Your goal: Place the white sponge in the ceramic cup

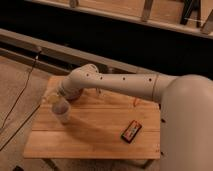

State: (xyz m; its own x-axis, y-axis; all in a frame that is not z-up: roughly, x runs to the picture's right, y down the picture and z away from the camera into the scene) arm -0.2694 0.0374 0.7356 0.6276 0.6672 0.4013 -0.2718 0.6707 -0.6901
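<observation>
The ceramic cup [64,115] is small and white and stands upright near the left edge of the wooden table [100,135]. My gripper [59,102] reaches in from the right and hangs directly over the cup's mouth, shut. A pale off-white block at its tip, the white sponge [58,104], sits just above the cup's rim. How far the sponge reaches into the cup is hidden by the gripper.
A black rectangular object with red markings [131,131] lies on the right half of the table. A dark maroon bowl [76,94] shows partly behind my arm. A small clear glass [50,96] stands at the table's left edge. A cable runs over the floor on the left.
</observation>
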